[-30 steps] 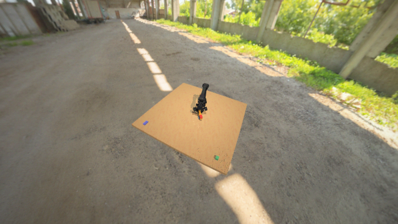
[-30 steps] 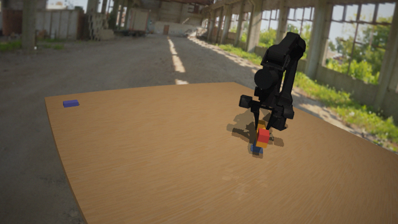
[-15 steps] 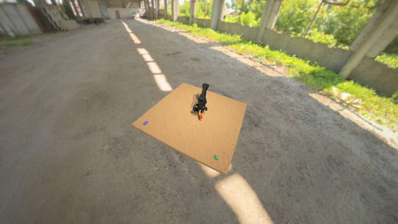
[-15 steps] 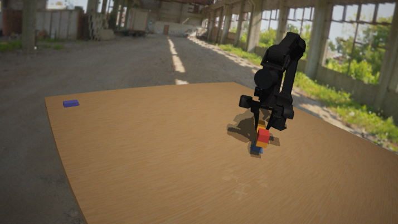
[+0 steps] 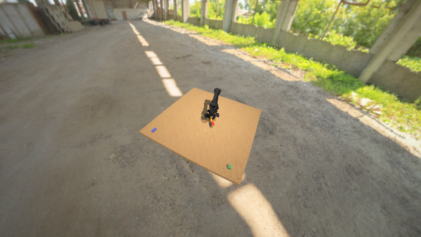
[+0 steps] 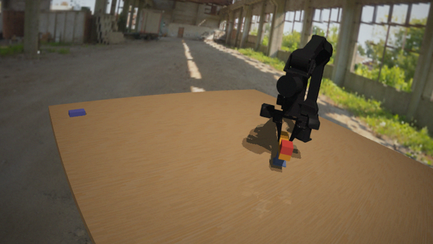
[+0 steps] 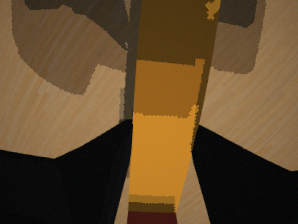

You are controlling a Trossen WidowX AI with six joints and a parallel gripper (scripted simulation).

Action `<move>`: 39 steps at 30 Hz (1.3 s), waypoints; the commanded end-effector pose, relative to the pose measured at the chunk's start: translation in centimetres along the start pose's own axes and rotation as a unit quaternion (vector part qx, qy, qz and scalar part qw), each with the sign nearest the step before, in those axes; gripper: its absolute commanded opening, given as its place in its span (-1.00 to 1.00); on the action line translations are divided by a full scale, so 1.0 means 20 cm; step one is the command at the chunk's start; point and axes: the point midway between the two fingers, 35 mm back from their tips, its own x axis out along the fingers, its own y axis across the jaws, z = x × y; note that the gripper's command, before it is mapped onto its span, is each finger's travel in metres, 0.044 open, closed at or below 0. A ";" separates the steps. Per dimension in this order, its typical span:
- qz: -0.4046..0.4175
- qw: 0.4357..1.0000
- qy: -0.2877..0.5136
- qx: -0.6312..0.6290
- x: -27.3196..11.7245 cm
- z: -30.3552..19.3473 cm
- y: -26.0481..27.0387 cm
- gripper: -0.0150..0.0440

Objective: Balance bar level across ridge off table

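An orange bar (image 6: 284, 157) (image 7: 162, 162) carries a red block (image 5: 212, 124) (image 6: 286, 147) (image 7: 151, 218) on top of its near end. The black gripper (image 6: 285, 139) (image 7: 163, 131) is shut on the bar, one finger on each side, behind the red block. A blue ridge (image 6: 279, 161) stands on the table under the near part of the bar, mostly hidden by it. Whether the bar touches the ridge, and whether it is level, cannot be told. The bar's far part runs back beneath the arm, in shadow.
The wooden table (image 5: 177, 118) (image 6: 157, 158) holds a purple-blue block (image 5: 154, 129) (image 6: 77, 113) near its left corner. A small green block (image 5: 229, 167) lies near its front corner. The arm (image 5: 214, 103) (image 6: 315, 76) rises behind the bar.
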 end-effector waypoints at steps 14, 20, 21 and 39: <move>0.000 1.000 0.000 0.000 0.00 0.00 0.00 0.07; 0.000 1.000 0.000 0.000 0.00 0.00 0.00 0.08; 0.000 1.000 0.000 0.000 0.00 0.00 0.00 0.08; 0.000 1.000 0.000 0.000 0.00 0.00 0.00 0.09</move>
